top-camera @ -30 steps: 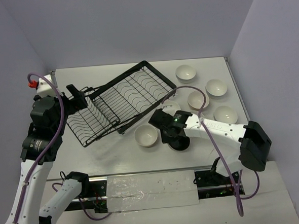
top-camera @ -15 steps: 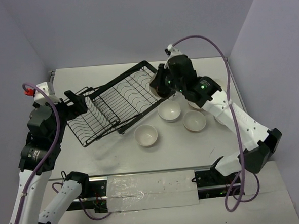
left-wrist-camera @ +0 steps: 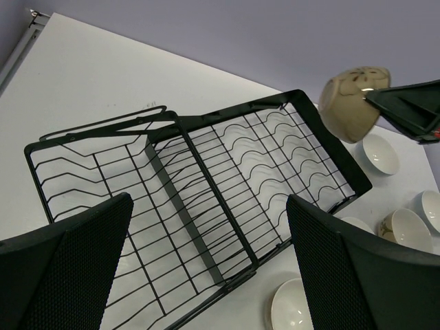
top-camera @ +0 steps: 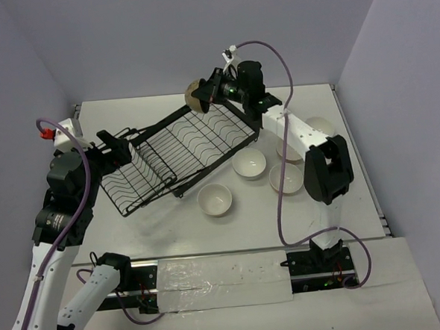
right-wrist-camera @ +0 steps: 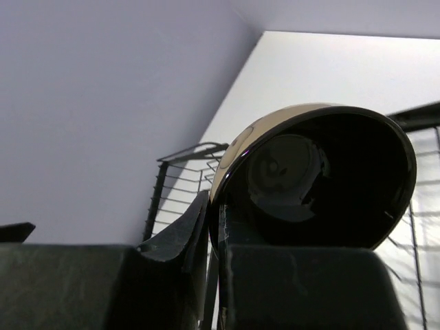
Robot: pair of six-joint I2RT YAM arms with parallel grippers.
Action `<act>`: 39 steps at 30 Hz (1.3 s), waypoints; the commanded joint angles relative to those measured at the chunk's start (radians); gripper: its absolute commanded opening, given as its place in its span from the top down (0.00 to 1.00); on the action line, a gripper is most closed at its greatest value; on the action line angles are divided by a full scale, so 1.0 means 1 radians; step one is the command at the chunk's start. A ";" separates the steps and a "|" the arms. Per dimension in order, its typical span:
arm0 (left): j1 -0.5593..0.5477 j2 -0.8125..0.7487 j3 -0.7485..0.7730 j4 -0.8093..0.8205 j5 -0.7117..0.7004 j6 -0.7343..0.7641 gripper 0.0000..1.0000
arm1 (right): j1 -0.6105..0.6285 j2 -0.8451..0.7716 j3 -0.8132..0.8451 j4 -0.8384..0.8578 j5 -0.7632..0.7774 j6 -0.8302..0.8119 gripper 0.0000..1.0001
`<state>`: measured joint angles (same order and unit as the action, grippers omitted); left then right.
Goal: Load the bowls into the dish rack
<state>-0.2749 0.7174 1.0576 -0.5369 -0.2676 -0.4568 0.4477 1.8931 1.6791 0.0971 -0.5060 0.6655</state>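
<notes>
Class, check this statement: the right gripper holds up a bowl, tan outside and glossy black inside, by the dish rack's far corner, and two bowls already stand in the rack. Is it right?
No, one thing is wrong: the dish rack holds no bowls yet, as the top external view shows. The right gripper does hold up the tan, black-lined bowl by the rack's far corner.

No text, label, brand, number or sign can be read in any of the views.
</notes>
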 commanded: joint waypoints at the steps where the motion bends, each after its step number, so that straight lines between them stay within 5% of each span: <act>1: -0.004 -0.006 -0.001 0.012 -0.005 -0.025 0.01 | -0.015 0.045 0.067 0.392 -0.115 0.095 1.00; 13: -0.004 0.005 0.022 -0.023 0.005 -0.019 0.01 | -0.029 0.287 0.073 0.736 -0.048 0.201 1.00; 39: -0.004 0.013 -0.016 -0.015 0.038 -0.010 0.01 | -0.086 0.566 0.097 0.990 0.001 0.379 1.00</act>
<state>-0.2749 0.7258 1.0489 -0.5663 -0.2481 -0.4667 0.3740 2.4725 1.7180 0.8982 -0.5335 1.0077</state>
